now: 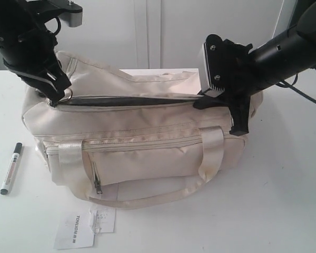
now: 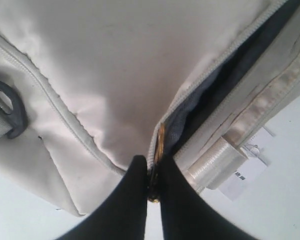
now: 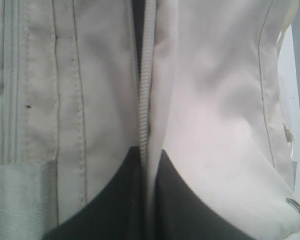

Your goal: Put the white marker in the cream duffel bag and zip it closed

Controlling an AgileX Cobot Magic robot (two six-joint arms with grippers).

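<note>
The cream duffel bag lies on the white table with its top zipper open in a dark slit. The white marker rests on the table left of the bag, outside it. My left gripper is at the bag's left end, shut on the gold zipper pull; in the left wrist view the gripper pinches it beside the black lining. My right gripper is at the right end, and in the right wrist view the gripper is shut on the bag's zipper edge.
A white paper hangtag lies on the table in front of the bag. A black D-ring sits on the bag's left end. The strap handles hang over the front pocket. The right arm's cable trails behind.
</note>
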